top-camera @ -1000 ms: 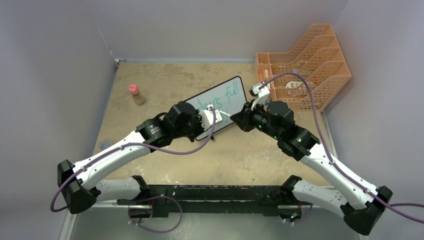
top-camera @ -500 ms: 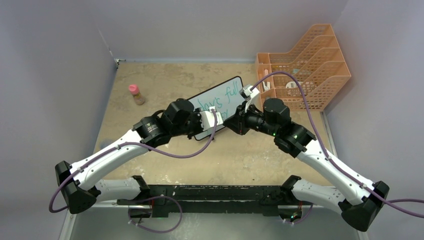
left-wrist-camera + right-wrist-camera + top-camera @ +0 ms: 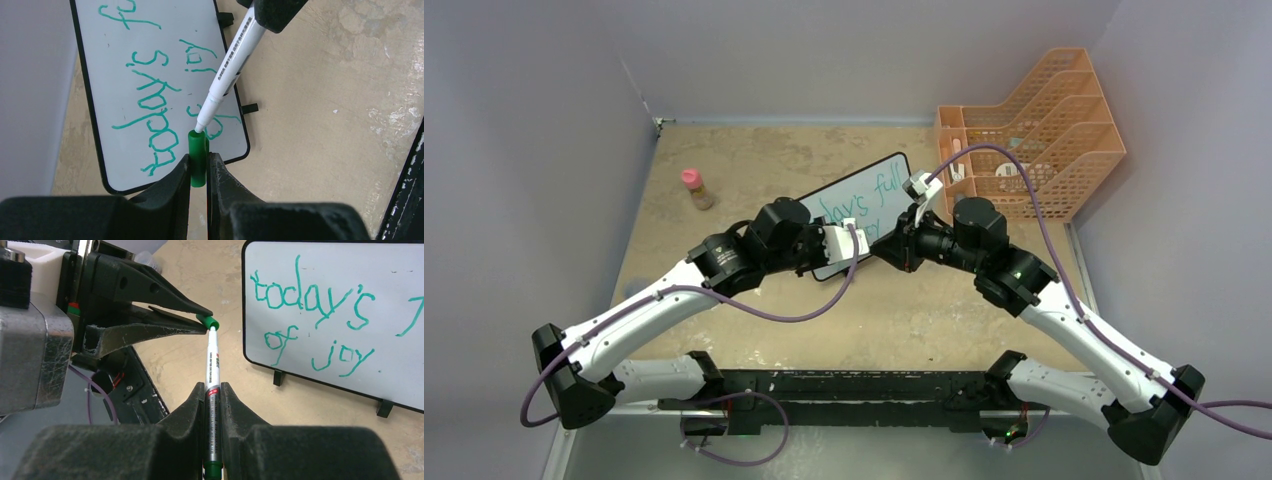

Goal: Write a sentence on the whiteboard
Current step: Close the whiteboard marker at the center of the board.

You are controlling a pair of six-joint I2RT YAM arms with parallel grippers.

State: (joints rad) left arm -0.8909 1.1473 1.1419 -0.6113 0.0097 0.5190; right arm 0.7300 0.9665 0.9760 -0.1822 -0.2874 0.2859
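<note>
Whiteboard: black frame, green handwriting "today's full of joy".

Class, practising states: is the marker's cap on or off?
Off. The cap sits pinched in the left gripper; the marker, in the right gripper, has only its tip at the cap's mouth.

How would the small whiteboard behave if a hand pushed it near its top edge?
It would probably tip: the whiteboard stands on only two short feet. It looks thin and likely light, so a low push might slide it over the table instead. Its flat panel seems stiff, not floppy.
</note>
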